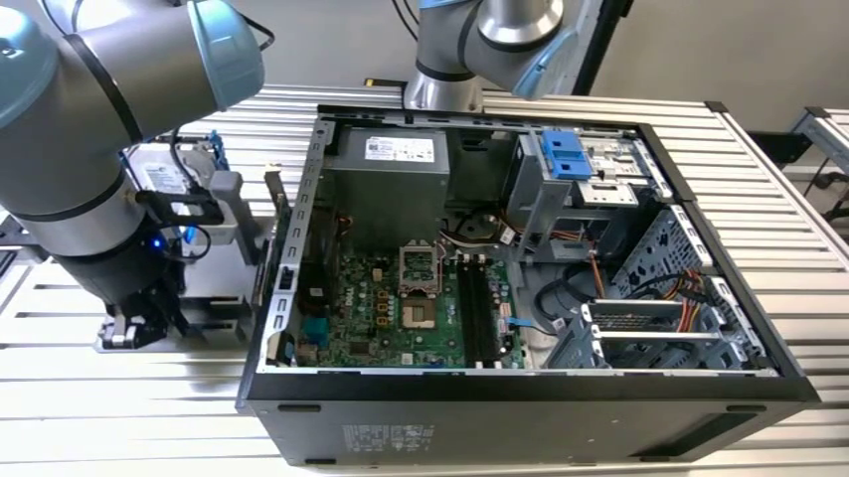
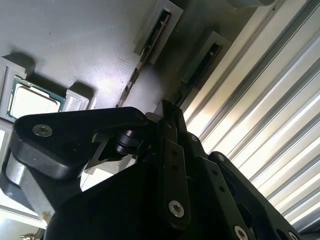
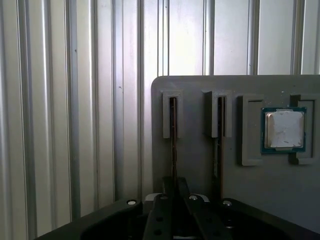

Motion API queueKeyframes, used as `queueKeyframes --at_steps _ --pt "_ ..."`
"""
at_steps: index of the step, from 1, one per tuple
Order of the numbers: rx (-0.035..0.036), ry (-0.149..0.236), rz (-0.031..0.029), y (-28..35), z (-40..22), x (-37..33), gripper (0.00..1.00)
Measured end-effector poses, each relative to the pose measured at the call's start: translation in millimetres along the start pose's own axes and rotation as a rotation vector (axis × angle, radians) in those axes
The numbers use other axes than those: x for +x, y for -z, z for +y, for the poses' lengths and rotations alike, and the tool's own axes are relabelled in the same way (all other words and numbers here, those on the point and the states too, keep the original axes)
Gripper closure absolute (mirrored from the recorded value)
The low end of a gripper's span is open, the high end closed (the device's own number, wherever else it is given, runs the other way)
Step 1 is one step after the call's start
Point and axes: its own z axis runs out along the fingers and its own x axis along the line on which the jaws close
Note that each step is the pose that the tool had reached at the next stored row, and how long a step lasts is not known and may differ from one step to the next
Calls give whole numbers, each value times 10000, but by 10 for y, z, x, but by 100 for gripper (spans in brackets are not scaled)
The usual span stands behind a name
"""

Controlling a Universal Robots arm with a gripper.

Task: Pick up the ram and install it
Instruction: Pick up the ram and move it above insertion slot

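Down beside the computer case (image 1: 531, 397), the arm (image 1: 80, 149) bends over a grey tray (image 3: 197, 160). Its gripper (image 3: 174, 186) pinches the thin, dark ram (image 3: 172, 130).

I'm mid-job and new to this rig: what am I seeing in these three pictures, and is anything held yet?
This is one robot arm with a gripper. The exterior view looks from off the arm at an open computer case on a slatted metal table. Both wrist views ride on the arm and look past the gripper at a grey tray. In its slots stand the ram and a second stick, beside a processor chip. The gripper lines up with the ram; whether it grips it, I cannot tell.
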Motion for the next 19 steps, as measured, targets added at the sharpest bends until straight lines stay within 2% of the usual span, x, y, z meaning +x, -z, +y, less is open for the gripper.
queueKeyframes --at_steps 4,6,19 --pt "2 0 -1 1 0 1 100" --pt "-1 0 1 23 1 2 100" --pt "0 0 1 275 0 -2 100"
